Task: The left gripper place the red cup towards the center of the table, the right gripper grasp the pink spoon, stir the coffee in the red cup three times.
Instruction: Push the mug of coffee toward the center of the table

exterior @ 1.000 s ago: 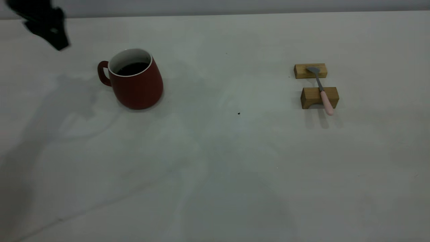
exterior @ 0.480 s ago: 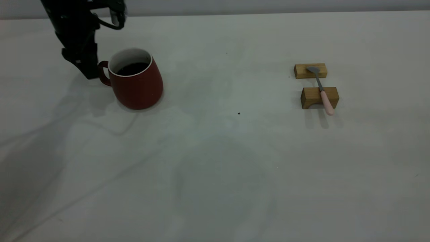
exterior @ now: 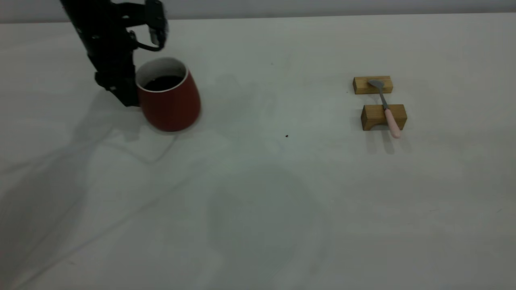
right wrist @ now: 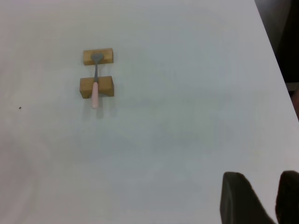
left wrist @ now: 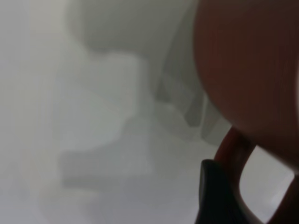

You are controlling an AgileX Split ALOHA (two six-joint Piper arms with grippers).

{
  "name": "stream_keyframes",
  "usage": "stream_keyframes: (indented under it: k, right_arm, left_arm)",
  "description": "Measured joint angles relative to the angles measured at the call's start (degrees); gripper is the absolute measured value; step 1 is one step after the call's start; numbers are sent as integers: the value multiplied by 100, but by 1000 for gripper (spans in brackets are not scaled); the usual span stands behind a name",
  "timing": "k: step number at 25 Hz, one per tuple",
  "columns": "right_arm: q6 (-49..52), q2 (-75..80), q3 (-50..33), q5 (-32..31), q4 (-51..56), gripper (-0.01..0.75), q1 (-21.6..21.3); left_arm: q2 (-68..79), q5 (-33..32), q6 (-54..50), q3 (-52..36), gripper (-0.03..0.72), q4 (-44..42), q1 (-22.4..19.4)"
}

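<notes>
So my left gripper [exterior: 128,98] is down at the handle side of the red cup [exterior: 171,100], way over on the left part of the table [exterior: 258,181]. From the wrist cam I can see one black finger [left wrist: 217,193] just outside the loop handle, cup wall right up against it, but I honestly can't tell whether those jaws are clamped on the handle or just sitting there. The cup looks a bit tilted, and the coffee [exterior: 163,83] is dark inside the white rim. My right gripper [right wrist: 261,198] is hanging back high above the table's edge, well apart from everything, fingers spread with a gap between them, holding nothing. The pink spoon [exterior: 386,108] is lying across two wooden blocks [exterior: 383,117] on the right side, bowl on the far block, pink handle sticking out past the near one.
</notes>
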State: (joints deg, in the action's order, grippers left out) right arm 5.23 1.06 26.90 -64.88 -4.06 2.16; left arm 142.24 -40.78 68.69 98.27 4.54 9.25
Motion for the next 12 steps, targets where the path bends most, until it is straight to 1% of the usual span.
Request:
stream_keyframes:
  k: [2,12]
  right_arm:
    - [0,0,0,0,0,236,0]
    - [0,0,0,0,0,236,0]
  left_arm:
    - [7,32,-5,0,478,133,135]
    - [18,585,-23,0,478,754,869]
